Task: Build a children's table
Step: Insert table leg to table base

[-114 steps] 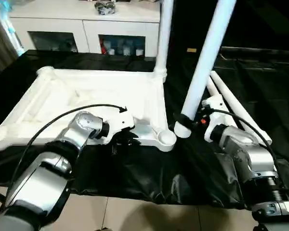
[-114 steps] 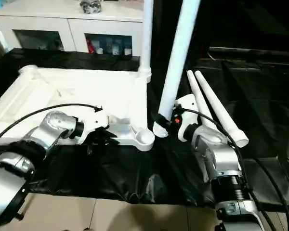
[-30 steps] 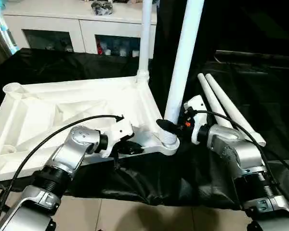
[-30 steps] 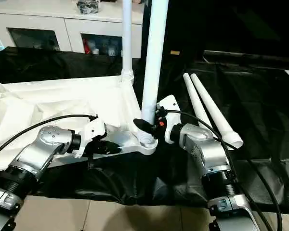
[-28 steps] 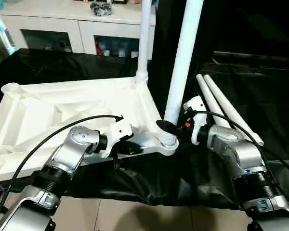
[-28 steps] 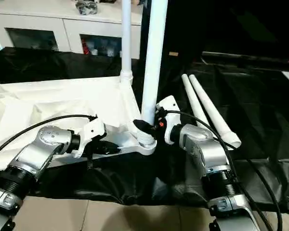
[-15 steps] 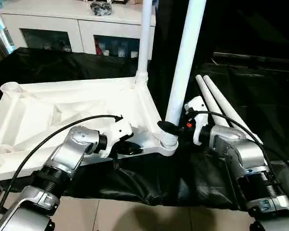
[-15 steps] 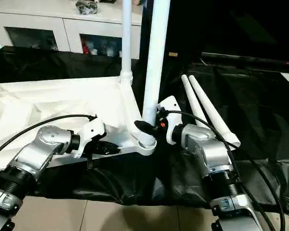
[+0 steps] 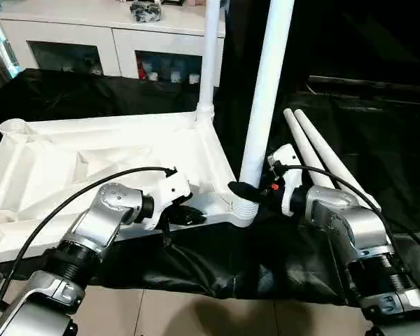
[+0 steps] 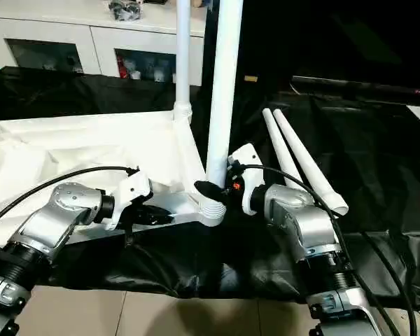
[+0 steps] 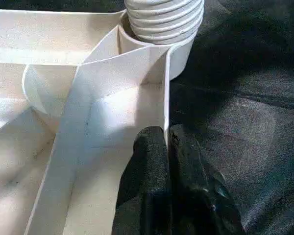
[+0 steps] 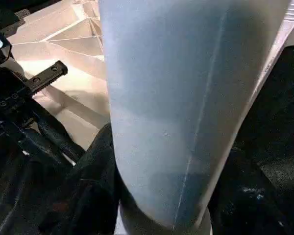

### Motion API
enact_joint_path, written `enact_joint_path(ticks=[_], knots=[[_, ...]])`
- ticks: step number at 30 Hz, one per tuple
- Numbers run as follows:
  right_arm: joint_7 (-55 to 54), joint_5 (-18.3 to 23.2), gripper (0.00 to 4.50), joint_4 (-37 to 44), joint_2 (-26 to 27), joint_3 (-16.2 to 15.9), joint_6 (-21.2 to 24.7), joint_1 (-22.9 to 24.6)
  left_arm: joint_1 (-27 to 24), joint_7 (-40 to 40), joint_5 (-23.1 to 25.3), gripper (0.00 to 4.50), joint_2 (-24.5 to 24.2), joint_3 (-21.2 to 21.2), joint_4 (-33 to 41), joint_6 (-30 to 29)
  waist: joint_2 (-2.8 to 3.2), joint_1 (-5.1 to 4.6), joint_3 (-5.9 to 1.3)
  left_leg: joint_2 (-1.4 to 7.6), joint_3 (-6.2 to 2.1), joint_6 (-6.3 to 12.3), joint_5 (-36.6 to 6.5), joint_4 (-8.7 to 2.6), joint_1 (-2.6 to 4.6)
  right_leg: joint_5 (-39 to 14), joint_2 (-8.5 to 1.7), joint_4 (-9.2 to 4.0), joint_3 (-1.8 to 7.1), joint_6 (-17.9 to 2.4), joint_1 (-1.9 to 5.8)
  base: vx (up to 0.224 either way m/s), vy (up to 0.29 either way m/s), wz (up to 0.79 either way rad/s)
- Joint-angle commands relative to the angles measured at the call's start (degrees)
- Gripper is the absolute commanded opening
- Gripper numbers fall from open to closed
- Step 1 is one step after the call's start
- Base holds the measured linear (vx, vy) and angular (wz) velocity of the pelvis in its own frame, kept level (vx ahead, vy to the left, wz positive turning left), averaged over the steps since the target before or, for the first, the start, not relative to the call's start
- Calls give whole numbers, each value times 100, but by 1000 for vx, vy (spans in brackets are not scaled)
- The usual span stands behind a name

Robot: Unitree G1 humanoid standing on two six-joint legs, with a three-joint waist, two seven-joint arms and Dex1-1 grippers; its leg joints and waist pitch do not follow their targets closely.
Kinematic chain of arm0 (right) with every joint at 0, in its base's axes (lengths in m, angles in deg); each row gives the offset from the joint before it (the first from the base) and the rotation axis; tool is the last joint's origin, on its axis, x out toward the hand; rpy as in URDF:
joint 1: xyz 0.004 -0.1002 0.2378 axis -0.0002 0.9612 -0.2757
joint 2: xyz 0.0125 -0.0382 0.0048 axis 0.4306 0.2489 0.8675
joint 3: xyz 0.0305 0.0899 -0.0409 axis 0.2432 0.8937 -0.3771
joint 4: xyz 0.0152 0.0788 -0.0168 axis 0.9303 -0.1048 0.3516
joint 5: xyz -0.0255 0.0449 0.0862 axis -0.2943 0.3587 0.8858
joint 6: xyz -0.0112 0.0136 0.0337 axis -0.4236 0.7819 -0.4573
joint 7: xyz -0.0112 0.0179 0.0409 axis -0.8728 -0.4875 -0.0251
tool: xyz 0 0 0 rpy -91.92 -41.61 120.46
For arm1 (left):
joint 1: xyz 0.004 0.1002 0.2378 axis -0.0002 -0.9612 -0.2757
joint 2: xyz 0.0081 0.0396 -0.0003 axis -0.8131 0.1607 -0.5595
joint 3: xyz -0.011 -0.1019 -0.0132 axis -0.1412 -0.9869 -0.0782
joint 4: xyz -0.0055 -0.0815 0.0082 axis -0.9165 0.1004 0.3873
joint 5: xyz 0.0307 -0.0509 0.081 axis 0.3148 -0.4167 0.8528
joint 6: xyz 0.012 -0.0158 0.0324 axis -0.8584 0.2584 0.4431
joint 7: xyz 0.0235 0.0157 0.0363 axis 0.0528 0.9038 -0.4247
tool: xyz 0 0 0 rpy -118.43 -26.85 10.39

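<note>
- So the tabletop (image 9: 91,168) lies underside up on the black cloth (image 9: 378,126), ribs showing, near edge tipped up a bit.
- One leg (image 9: 208,56) already stands straight up in the far corner socket. A second leg (image 9: 266,98) stands nearly vertical, its threaded end sitting in the near corner socket (image 11: 179,58).
- Two spare legs (image 9: 322,157) lie side by side on the cloth to the right, long axes running away from the robot, wide ends nearer.
- Right gripper (image 9: 246,190) is clamped around the base of that second leg, just above the socket.
- Left gripper (image 11: 167,147) is pinched tight on the thin rim wall of the tabletop; the left wrist view shows both fingers squeezing it.
- Left wrist view also shows the thread ridges still sticking out of the socket, so it looks only partly seated, I think.
- White cabinet (image 9: 112,42) sits behind it all.
</note>
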Motion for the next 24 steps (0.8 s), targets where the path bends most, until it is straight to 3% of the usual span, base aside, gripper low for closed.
enact_joint_path(ticks=[1, 8, 10, 15, 16, 24], knots=[[22, -12, 189, -156, 43, -8, -11, 50, 1, 7, 15, 0, -133, -128, 75, -74, 57, 33, -331, 144, -60, -86, -1631, -425, 74, -2057, -436, -506, 279, -901, 246, 0, 0, 0], [-45, 161, 189, -342, 205, 205, -141, 39, -33, 2, -70, 0, -145, -166, 179, -146, 95, 21, -331, 153, -66, -121, -1689, -436, 78, -1912, -431, -491, 280, -986, 246, 0, 0, 0], [-3, 418, 189, -430, 297, 476, -189, 120, -41, 22, -100, 0, -136, -175, 203, -161, 94, 23, -333, 147, -62, -113, -1700, -432, 79, -1896, -432, -492, 284, -998, 250, 0, 0, 0], [43, 551, 189, -584, 374, 682, -286, 228, -17, 53, -115, 0, -121, -174, 194, -165, 109, 31, -334, 148, -58, -89, -1652, -430, 76, -1829, -432, -493, 279, -1049, 253, 0, 0, 0], [29, 573, 189, -744, 421, 799, -497, 323, 14, 76, -115, 0, -105, -180, 174, -162, 128, 36, -336, 153, -61, -101, -1667, -434, 80, -1830, -438, -492, 280, -1059, 251, 0, 0, 0], [20, 721, 189, -1038, 577, 1070, -903, 601, 86, 156, -107, 0, -52, -185, 84, -141, 162, 42, -330, 154, -67, -104, -1771, -442, 85, -1871, -440, -505, 275, -1075, 252, 0, 0, 0]])
